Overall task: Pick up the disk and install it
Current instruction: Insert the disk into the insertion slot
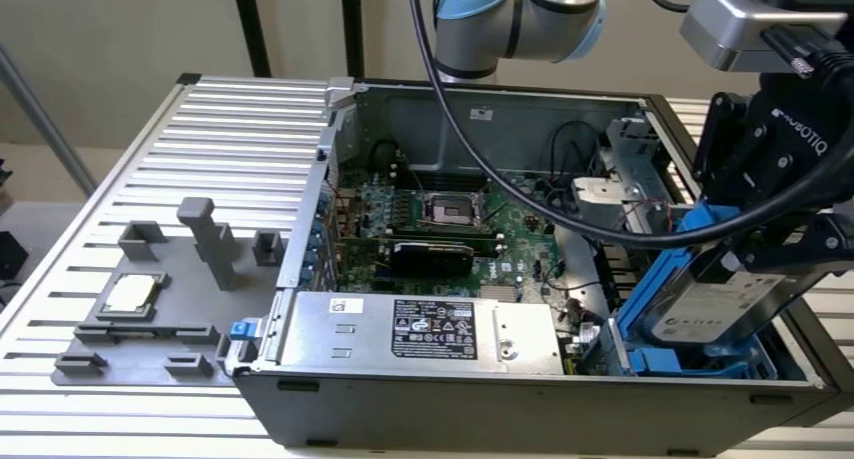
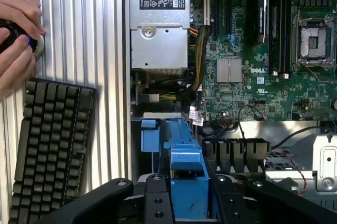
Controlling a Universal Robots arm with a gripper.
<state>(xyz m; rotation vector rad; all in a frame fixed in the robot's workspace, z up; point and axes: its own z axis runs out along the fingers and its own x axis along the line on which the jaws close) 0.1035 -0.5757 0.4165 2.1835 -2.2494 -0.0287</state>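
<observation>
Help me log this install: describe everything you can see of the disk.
The disk is a flat silver-grey drive with a white label, framed by a blue plastic carrier. It stands tilted, its lower end at the blue bay at the exterior view's right end of the computer case. The gripper is shut on its upper part.

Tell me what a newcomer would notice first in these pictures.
The open computer case, its green motherboard bare, sits in the middle of the slatted table. At the exterior view's right, the gripper holds the disk, tilted in its blue carrier, over the case's blue drive bay. Outside the case, a person's hands cup a dark object beside a black keyboard.
</observation>
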